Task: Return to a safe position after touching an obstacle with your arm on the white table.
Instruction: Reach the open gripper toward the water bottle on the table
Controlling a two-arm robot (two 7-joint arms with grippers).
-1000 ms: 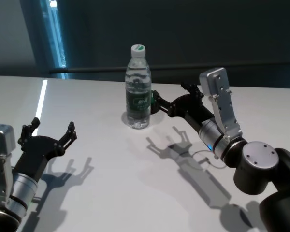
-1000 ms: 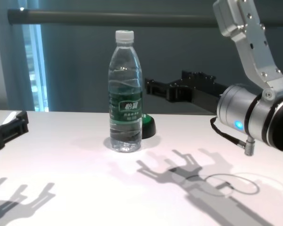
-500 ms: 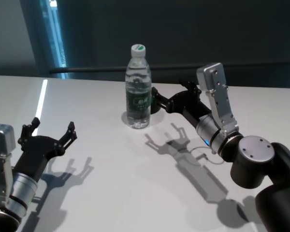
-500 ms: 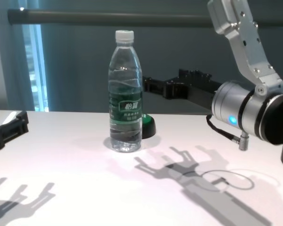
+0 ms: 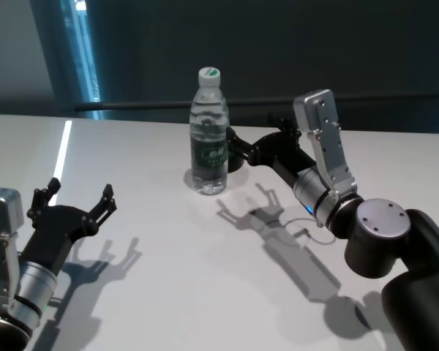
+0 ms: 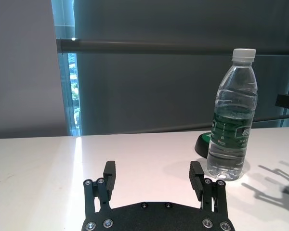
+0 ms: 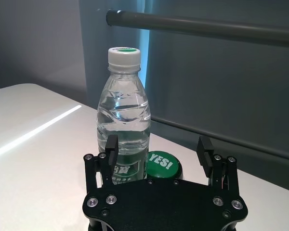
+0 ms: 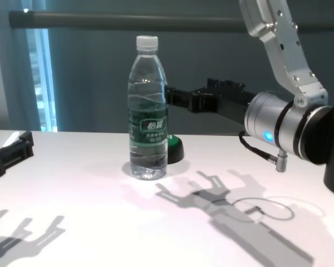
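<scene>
Since the counter (image 5: 168, 278) is glossy and the bottle (image 5: 208, 139) standing near its far edge is tall, narrow and a little over half full, I judge it heavy enough to stay put under a light brush, yet slick and easy to tip if struck high; any hold belongs at the label band. My right tool (image 5: 238, 146) hovers just beside it, fingers spread wide, holding nothing. My left tool (image 5: 72, 207) sits parked near the counter's near left corner, also wide.

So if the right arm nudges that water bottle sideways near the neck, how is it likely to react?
The bottle is tall on a narrow base, so it would probably tip rather than slide. It looks a little over half full, so likely weighty. The glossy table may let it skid when the right hand pushes low.
</scene>
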